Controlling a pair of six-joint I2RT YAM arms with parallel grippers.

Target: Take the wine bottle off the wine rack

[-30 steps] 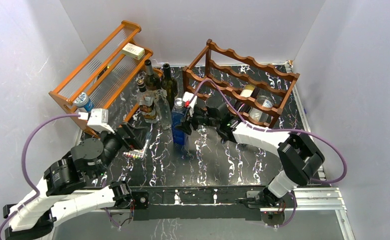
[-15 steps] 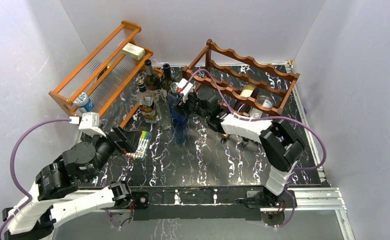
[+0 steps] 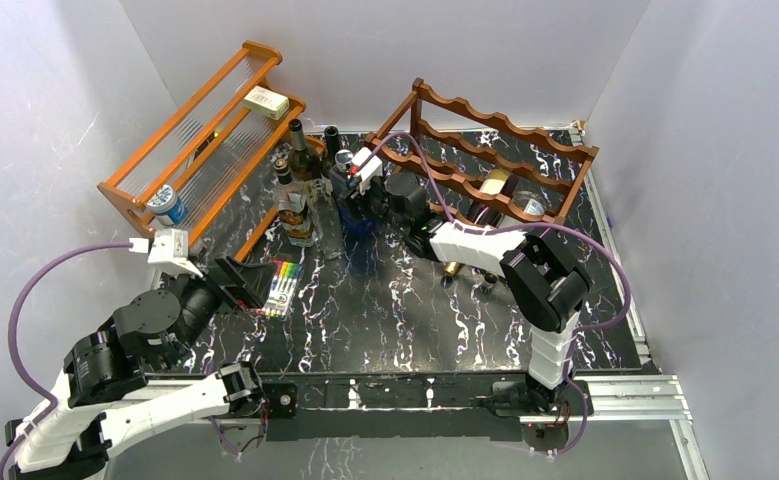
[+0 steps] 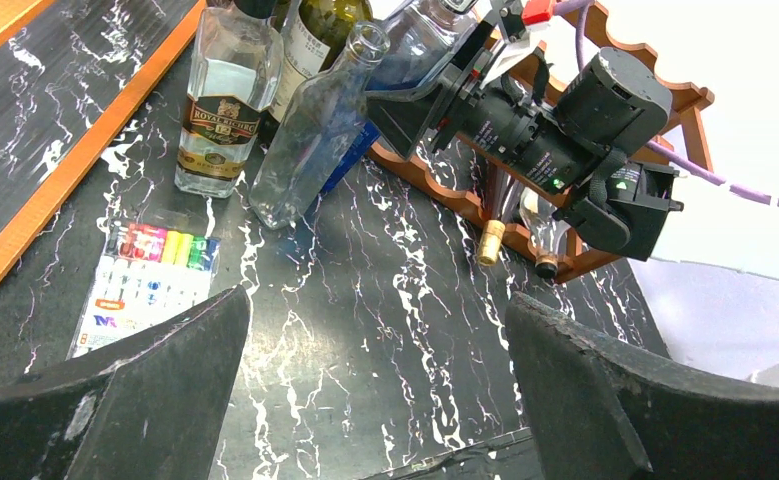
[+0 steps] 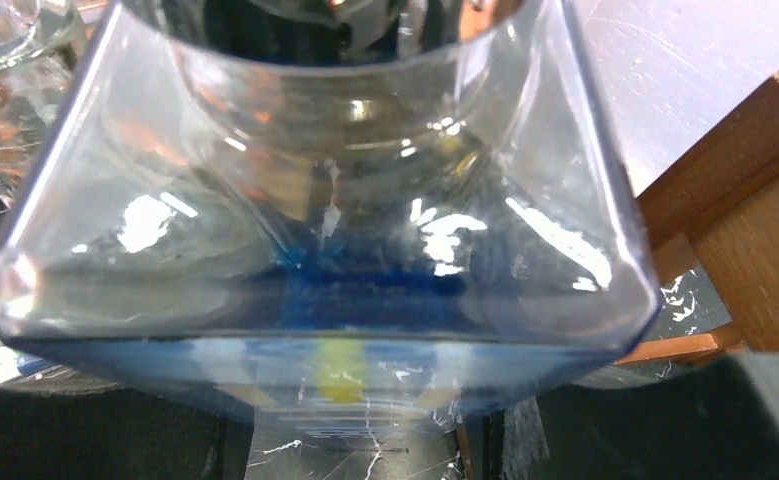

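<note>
Right gripper [image 3: 363, 200] was clamped on the blue wine bottle [image 5: 385, 200], off and just left of the wine rack [image 3: 505, 150] at far right, beside other standing bottles [image 3: 300, 190]; left gripper [image 4: 375, 305] hung near-left, jaws wide apart.

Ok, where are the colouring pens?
In the top view the pack of markers lies flat on the left side of the table, just ahead of the open left end effector, with the whisky bottle standing behind it.
</note>
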